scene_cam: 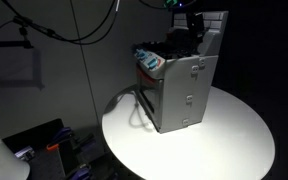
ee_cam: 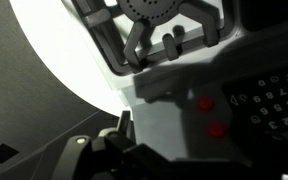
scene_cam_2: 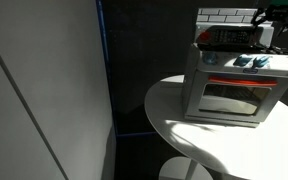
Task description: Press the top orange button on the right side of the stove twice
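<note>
Nearest, low in the wrist view: pincer, dark and blurred; impossible to tell whether open or closed. Hangs above the toy stove, clear of it. Just beyond, on the stove's pale right-hand panel: two red-orange buttons, close together, neither touched. Judged step: approach, with no press under way. Calls next for settling which button sits higher on the stove, lining a fingertip over it, then pressing straight in, easing off and pressing once more. Beside the buttons: dark keypad, easily struck by mistake. Farther on: burner grate on the stove's top. In both exterior views: stove standing on the round white worktop, oven door at the front, tiled back panel upright behind. Farthest: hanging cables and a pale partition, both well apart from the stove.
</note>
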Robot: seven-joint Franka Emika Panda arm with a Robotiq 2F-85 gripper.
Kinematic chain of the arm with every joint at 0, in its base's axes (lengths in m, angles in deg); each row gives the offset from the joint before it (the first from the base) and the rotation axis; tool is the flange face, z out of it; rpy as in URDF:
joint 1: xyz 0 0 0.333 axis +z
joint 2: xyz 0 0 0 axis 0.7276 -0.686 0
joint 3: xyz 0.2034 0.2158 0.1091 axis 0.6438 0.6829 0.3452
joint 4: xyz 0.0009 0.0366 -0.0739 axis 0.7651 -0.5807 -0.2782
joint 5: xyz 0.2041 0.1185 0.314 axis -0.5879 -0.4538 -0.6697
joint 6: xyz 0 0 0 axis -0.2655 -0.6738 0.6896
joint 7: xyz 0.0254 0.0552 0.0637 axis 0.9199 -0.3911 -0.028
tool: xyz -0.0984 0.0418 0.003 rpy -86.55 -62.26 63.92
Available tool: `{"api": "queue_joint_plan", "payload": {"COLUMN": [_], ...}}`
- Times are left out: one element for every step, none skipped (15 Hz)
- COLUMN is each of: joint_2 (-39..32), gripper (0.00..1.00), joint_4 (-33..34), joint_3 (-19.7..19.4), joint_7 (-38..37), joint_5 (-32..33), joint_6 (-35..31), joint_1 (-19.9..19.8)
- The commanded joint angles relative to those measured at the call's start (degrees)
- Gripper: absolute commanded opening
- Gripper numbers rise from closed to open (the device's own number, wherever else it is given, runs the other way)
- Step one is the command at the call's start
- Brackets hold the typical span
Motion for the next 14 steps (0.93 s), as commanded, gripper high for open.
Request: {"api": "queue_joint_plan", "payload": {"joint_2": [-1.5, -1.5, -1.4, -1.1, -0.9, -0.5, -0.2, 0.0, 0.1, 0.2, 0.3, 0.4, 0.4, 0.5], "gripper": [1.0, 1.0, 1.0, 1.0, 1.0, 1.0, 1.0, 1.0, 1.0, 1.0, 1.0, 1.0, 1.0, 1.0], "joint_4": [2.7, 2.6, 2.5, 2.2, 2.0, 1.6, 1.2, 1.0, 0.9, 0.8, 0.7, 0.7, 0.6, 0.6], "joint_3": [-0.7, -0.7, -0.8, -0.7, -0.7, -0.7, -0.7, -0.6, -0.6, -0.6, -0.6, -0.5, -0.5, -0.6], "joint_7": [-1.4, -1.4, -1.5, -1.5, -1.5, -1.5, -1.5, -1.5, -1.6, -1.5, -1.6, -1.7, -1.8, -1.9], "joint_5": [0.2, 0.2, 0.3, 0.2, 0.1, 0.2, 0.2, 0.1, 0.1, -0.1, -0.2, -0.3, -0.3, -0.3], "joint_6": [0.2, 0.2, 0.4, 0.4, 0.5, 0.7, 0.7, 1.0, 1.1, 1.4, 1.8, 2.0, 2.2, 2.4], "joint_1": [0.5, 0.5, 0.5, 0.5, 0.5, 0.6, 0.6, 0.6, 0.7, 0.6, 0.6, 0.6, 0.6, 0.6]}}
